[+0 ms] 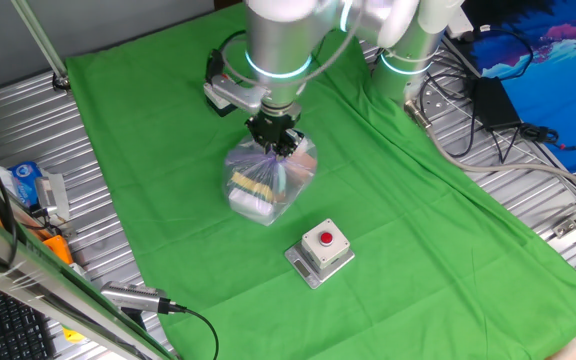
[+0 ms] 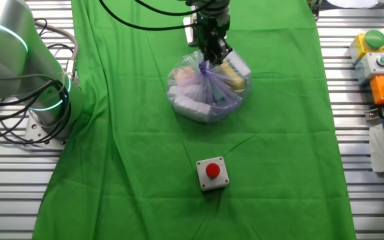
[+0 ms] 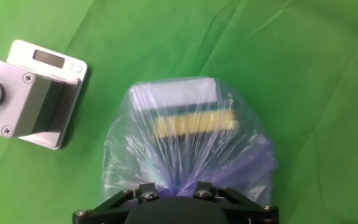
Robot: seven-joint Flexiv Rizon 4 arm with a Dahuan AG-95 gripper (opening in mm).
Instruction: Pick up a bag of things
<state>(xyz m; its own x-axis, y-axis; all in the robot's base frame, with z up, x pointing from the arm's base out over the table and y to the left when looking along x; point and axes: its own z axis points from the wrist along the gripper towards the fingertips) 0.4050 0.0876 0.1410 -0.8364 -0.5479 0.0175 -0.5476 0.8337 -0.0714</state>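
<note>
The bag of things [image 1: 265, 180] is a clear crinkly plastic bag with white, yellow and pinkish items inside. It sits on the green cloth [image 1: 168, 150] near the middle. It also shows in the other fixed view [image 2: 209, 83] and takes up the lower middle of the hand view [image 3: 188, 140]. My gripper [image 1: 276, 143] is directly above it and shut on the gathered purple top of the bag; it shows in the other fixed view [image 2: 209, 59] and at the bottom of the hand view [image 3: 176, 188]. The bag's bottom appears to rest on the cloth.
A grey box with a red button [image 1: 321, 249] stands on the cloth just in front of the bag, also in the other fixed view [image 2: 212, 173] and the hand view [image 3: 33, 90]. Cables and control boxes [image 2: 379, 60] lie on the metal table beside the cloth.
</note>
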